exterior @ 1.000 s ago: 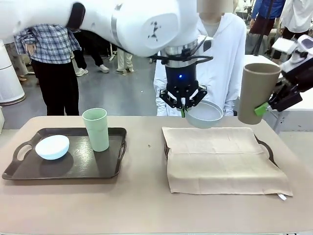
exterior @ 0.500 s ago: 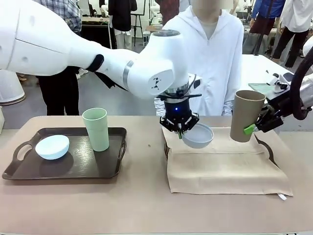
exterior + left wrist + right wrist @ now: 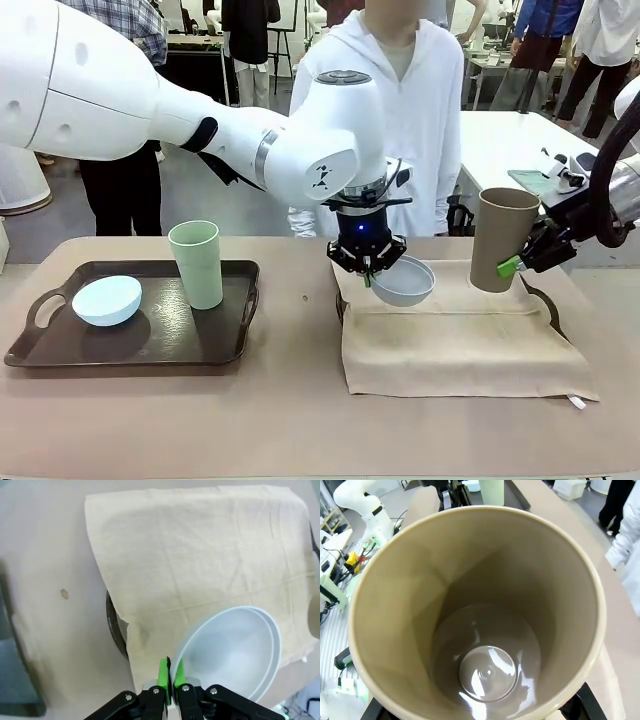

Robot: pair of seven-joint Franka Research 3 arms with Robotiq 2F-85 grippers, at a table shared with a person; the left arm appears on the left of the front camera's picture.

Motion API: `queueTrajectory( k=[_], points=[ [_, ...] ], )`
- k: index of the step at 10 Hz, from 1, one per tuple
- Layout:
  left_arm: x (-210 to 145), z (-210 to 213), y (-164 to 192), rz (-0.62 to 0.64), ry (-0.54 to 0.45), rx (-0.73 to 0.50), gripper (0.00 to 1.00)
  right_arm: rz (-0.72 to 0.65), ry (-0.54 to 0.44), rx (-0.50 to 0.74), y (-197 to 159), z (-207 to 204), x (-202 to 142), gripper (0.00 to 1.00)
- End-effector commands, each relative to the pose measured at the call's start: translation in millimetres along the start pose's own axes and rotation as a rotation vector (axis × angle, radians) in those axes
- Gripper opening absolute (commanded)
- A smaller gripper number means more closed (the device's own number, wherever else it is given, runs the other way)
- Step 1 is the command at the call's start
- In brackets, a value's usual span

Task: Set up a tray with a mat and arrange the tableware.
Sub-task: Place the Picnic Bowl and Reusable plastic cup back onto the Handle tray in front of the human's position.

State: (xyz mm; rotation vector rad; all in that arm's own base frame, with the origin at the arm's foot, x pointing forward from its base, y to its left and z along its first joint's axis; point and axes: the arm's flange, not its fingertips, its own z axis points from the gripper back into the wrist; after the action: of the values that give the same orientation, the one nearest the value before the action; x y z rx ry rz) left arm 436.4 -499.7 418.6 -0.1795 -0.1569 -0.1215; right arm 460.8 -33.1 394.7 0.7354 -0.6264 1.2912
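My left gripper (image 3: 368, 272) is shut on the rim of a bluish white bowl (image 3: 403, 281), which hangs tilted just above the far left part of the beige mat (image 3: 450, 340). In the left wrist view the green pads (image 3: 163, 672) pinch the edge of the bowl (image 3: 230, 650) over the mat (image 3: 200, 555). My right gripper (image 3: 520, 262) is shut on a tan tumbler (image 3: 498, 240), held upright above the mat's far right corner. The right wrist view looks down into the empty tumbler (image 3: 485, 630). The mat covers a dark tray whose handle (image 3: 547, 302) sticks out at the right.
A second dark tray (image 3: 150, 345) at the left carries a pale blue bowl (image 3: 107, 300) and a light green tumbler (image 3: 197, 264). A person in a white top (image 3: 405, 110) stands at the far side behind the mat. Bare table runs along the front edge.
Both arms have come down: the left one lowered the bowl from well above the table to just over the mat, and the right one brought the tan tumbler down and slightly leftward.
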Motion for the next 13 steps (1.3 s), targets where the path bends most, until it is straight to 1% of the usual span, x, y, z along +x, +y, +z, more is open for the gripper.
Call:
queueTrajectory(
  k=[1, 2, 4, 5, 8, 10, 13],
  points=[
    [7, -14, 3, 0.017, 0.017, -0.012, 0.04, -0.010, -0.006, 0.034, -23, -6, -20, 0.81],
    [11, -21, 5, 0.009, -0.009, -0.010, 0.04, 0.009, -0.019, 0.045, -29, -11, -28, 0.81],
    [18, -33, 3, -0.016, -0.069, -0.060, 0.04, 0.026, -0.023, 0.050, -37, -19, -42, 0.81],
    [23, -40, 0, -0.025, -0.080, -0.068, 0.04, 0.038, -0.021, 0.049, -42, -23, -47, 0.81],
    [28, -58, -5, -0.016, -0.051, -0.050, 0.04, 0.060, -0.034, 0.060, -51, -38, -61, 0.81],
    [31, -66, -6, -0.033, -0.054, -0.053, 0.04, 0.088, -0.058, 0.053, -57, -46, -67, 0.81],
    [31, -72, -6, -0.030, -0.023, -0.036, 0.04, 0.082, -0.048, 0.063, -63, -51, -76, 0.81]
  ],
)
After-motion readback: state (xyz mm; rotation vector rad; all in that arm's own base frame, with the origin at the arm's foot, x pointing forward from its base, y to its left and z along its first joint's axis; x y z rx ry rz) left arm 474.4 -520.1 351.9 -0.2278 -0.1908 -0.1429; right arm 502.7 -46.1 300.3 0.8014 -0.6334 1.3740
